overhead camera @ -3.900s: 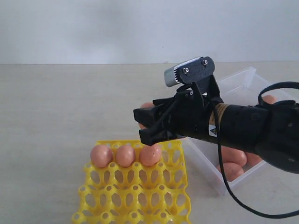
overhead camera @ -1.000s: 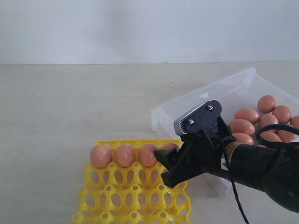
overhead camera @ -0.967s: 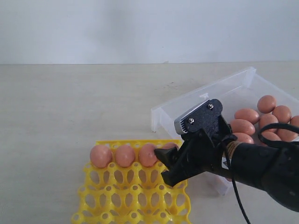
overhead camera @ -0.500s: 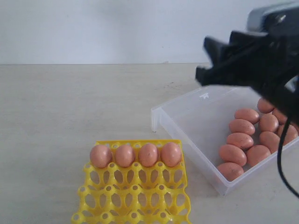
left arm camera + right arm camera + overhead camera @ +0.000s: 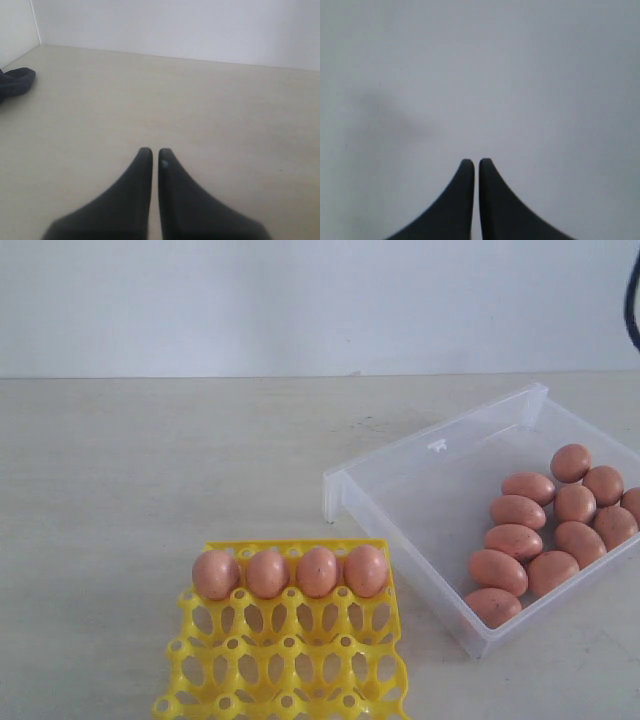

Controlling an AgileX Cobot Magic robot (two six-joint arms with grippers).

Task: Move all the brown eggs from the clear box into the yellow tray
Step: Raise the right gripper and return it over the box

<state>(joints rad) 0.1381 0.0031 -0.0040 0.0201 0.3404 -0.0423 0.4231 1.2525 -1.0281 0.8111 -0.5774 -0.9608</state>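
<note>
Yellow tray (image 5: 290,660), bright lattice of open cups, sits on pale surface (image 5: 150,470) just beside clear box (image 5: 420,490). Four brown eggs (image 5: 318,571), matte pinkish-tan, fill tray's far row; others cluster in box's right end. Left gripper (image 5: 151,152) and right gripper (image 5: 471,162): jaws pressed together, nothing held
</note>
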